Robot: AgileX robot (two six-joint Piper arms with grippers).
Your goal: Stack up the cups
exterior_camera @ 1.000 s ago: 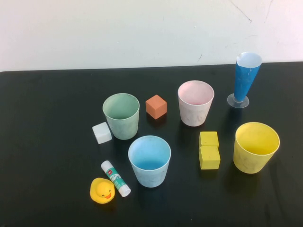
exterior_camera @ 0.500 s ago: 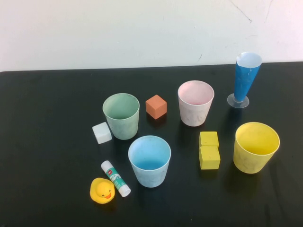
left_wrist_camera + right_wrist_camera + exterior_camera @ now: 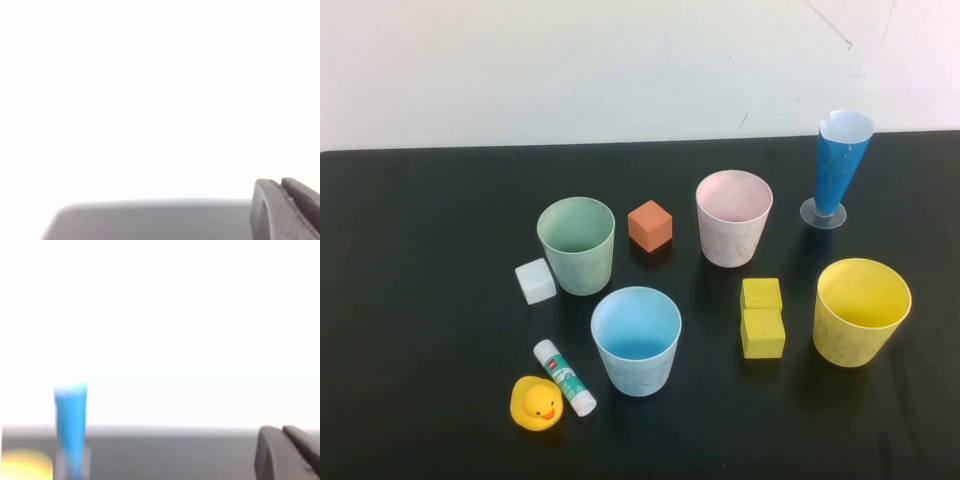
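Four cups stand upright and apart on the black table [image 3: 420,250]: a pale green cup [image 3: 577,244] at centre left, a light blue cup [image 3: 636,340] in front of it, a pale pink cup [image 3: 733,217] at centre right and a yellow cup [image 3: 860,311] at the right. Neither arm shows in the high view. My left gripper [image 3: 279,182] is shut and empty, high above the table, with no cup in its view. My right gripper [image 3: 281,429] is shut and empty; its view shows a bit of the yellow cup [image 3: 25,465].
A tall blue cone [image 3: 838,168] on a clear base stands at the back right, also in the right wrist view [image 3: 71,425]. An orange cube [image 3: 650,225], white cube [image 3: 535,281], two yellow cubes [image 3: 761,318], glue stick [image 3: 564,377] and rubber duck [image 3: 536,403] lie among the cups.
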